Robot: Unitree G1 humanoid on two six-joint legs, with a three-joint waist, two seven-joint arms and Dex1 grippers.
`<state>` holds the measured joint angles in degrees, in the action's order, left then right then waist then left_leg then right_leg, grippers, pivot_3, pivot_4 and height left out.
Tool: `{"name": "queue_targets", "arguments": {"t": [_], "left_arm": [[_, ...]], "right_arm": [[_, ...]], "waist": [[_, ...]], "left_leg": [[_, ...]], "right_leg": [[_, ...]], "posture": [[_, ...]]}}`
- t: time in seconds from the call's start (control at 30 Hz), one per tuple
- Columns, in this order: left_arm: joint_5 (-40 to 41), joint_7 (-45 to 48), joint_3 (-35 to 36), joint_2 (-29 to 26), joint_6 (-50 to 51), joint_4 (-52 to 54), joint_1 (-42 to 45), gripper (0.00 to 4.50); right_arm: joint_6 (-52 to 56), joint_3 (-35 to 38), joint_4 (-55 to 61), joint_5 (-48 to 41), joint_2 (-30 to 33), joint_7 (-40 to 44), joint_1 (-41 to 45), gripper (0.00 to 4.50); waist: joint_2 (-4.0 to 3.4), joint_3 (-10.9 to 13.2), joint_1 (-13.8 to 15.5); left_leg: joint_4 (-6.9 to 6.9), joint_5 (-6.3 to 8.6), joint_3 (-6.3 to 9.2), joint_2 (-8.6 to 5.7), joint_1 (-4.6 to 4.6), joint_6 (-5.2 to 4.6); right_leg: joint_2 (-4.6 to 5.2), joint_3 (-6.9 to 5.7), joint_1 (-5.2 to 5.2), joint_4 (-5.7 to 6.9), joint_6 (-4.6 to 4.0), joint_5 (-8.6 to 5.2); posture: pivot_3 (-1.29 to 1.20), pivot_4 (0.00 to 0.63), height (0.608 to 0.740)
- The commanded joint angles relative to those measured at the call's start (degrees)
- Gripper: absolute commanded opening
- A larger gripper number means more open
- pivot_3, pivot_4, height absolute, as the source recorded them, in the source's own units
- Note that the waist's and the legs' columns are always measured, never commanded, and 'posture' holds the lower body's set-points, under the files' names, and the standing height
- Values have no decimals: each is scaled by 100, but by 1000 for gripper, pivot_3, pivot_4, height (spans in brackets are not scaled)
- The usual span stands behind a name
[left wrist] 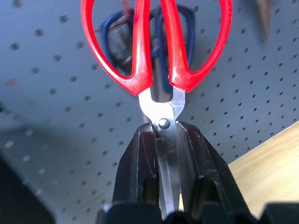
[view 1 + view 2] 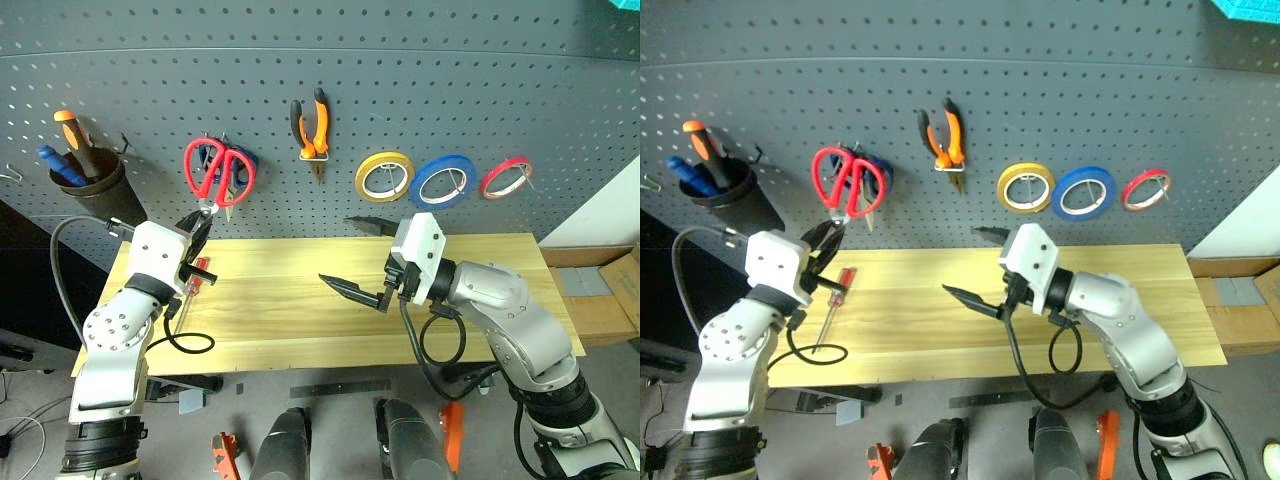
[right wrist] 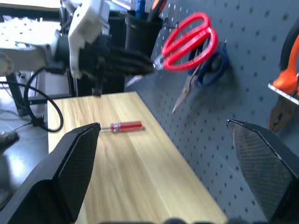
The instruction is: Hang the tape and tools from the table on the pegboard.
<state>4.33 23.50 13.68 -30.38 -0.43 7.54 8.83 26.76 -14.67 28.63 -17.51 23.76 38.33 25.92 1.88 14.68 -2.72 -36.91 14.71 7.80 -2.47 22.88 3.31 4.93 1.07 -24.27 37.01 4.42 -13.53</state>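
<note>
L hand (image 2: 200,222): clamped on red scissors (image 2: 218,172) blades, handles at pegboard (image 2: 420,90) | R hand (image 2: 362,258): fingers apart, nothing held, above bench (image 2: 290,300) | screwdriver (image 2: 197,275): on bench

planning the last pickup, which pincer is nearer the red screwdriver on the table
Left. The left pincer, shut on the red scissors, is just above the screwdriver at the table's left end. The right pincer, open, hangs over the middle, farther away.
</note>
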Motion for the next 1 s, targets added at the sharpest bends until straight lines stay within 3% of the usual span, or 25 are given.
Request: {"name": "queue_targets", "arguments": {"t": [0.03,0.3,0.7,1.0], "left_arm": [[-17,72,-21,-81,-207,-52,72,242],[32,91,-40,-28,-206,-294,121,242],[95,-23,32,93,513,-488,-394,4433],[213,-301,451,-282,2223,-2137,161,4471]], "right_arm": [[-78,176,213,-104,-91,-54,94,4500],[-128,377,202,-281,-357,-158,243,4500],[201,195,257,-194,-412,-299,201,4500],[2260,-411,-137,104,-1066,-1411,667,4500]], "waist": [[0,0,-11],[0,0,-44],[-1,0,-70],[-3,1,-85]], "left_leg": [[0,1,0,0,0,1],[-2,1,1,1,-1,2],[0,2,-1,2,-2,2],[-5,1,4,4,-6,2]], "right_leg": [[0,-1,-1,0,0,0],[0,-2,0,3,0,0],[1,-2,-3,6,-1,0],[-4,-6,-4,21,-2,1]], "posture": [[-60,245,740],[-65,241,740],[-69,245,740],[-63,267,740]]}}
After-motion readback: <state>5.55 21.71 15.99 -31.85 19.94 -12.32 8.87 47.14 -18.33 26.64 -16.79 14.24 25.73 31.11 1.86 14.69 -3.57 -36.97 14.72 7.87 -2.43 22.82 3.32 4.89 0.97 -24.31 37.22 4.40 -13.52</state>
